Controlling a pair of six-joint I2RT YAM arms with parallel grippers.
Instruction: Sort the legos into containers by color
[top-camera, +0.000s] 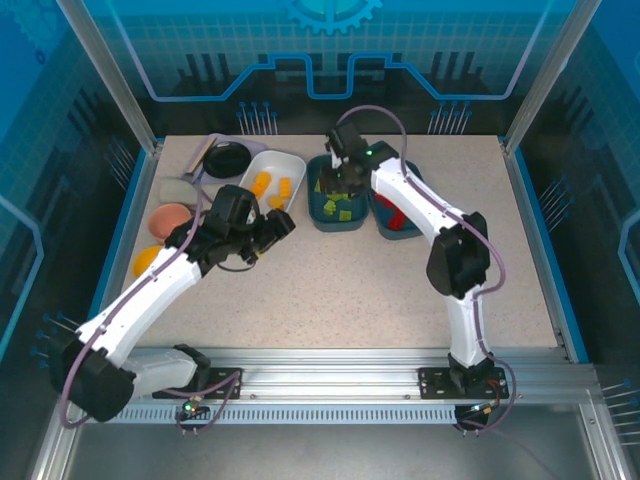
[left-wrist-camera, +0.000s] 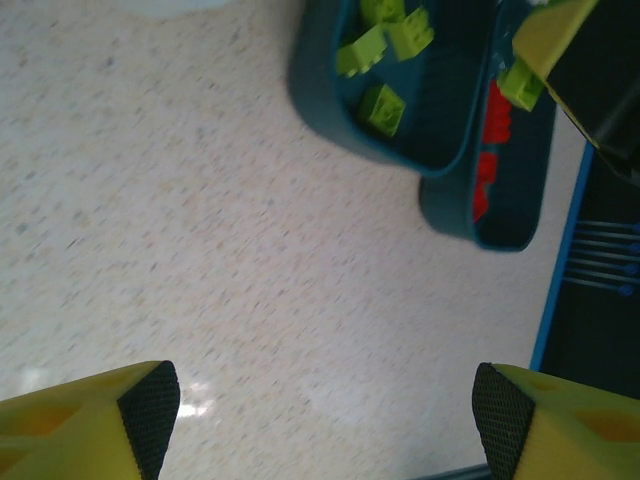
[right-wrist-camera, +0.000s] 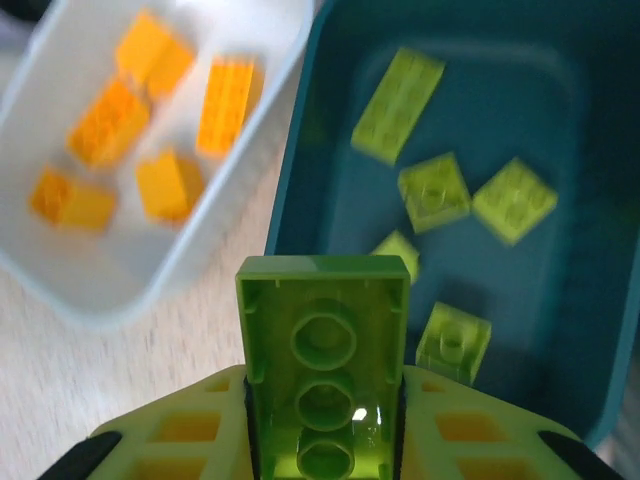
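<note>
Green lego (right-wrist-camera: 323, 370) between right fingers (right-wrist-camera: 205, 425)

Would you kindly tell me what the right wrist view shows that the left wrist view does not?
Right wrist, not left wrist: the orange bricks lying in the white tub.
Left wrist, not right wrist: the red bricks in the second teal tub, and the left end effector open above the bare table.
Both: the first teal tub with its loose green bricks, and the right end effector shut on a green brick above that tub.
</note>
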